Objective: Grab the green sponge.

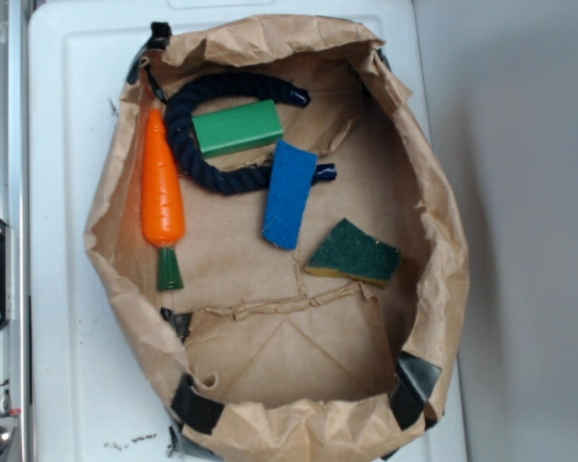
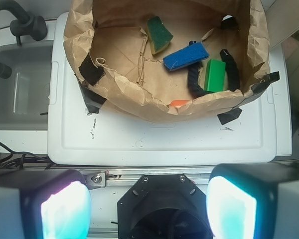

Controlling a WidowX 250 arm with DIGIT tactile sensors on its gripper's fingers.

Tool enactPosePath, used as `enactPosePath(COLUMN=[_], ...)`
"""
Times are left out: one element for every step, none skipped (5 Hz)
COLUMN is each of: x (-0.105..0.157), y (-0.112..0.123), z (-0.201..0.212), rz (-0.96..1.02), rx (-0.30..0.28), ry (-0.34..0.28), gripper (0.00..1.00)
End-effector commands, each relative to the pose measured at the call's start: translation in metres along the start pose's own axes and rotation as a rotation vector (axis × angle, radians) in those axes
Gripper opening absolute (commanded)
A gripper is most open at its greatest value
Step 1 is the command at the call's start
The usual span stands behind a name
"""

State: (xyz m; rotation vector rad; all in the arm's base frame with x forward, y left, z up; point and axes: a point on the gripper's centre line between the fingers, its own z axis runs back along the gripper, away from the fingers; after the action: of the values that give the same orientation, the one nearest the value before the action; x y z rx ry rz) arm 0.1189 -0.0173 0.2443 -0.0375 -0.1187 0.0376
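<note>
1. Plainly, your gripper (image 2: 148,199) was spread wide in the wrist view, its two pads apart at the bottom of the frame and pinching nothing; it hung well short of the paper bag (image 2: 114,84).
2. You had the green sponge (image 1: 354,254) lying flat on the bag's floor, right of centre in the overhead view, apart from the blue piece (image 1: 290,194) to its upper left.
3. You would have done well to carry the pads over the crumpled bag rim before dropping, since that wall looked likely to snag.
4. You should have turned the pads to close across the sponge's narrower width and pressed low enough to catch the yellow foam.
5. You had to skip the green block (image 1: 236,128) inside the dark rope (image 1: 188,159), and the carrot (image 1: 162,192).
6. No brand, label or writing could be read anywhere.
</note>
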Motion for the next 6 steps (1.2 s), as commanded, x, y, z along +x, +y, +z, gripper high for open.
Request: enactPosePath(x=[0.0, 0.033, 0.07, 0.107, 0.134, 0.134], y=[0.0, -0.01, -0.016, -0.011, 0.005, 0.005], z=[0.0, -0.009, -0.026, -0.046, -0.063, -0.063], rz=[0.0, 0.023, -0.011, -0.049, -0.087, -0.087], rx=[0.0, 0.017, 0.042, 0.078, 0.054, 0.054], ry=[0.0, -0.021, -0.041, -0.055, -0.038, -0.038], gripper=[1.0, 1.0, 1.0, 1.0, 1.0, 1.0])
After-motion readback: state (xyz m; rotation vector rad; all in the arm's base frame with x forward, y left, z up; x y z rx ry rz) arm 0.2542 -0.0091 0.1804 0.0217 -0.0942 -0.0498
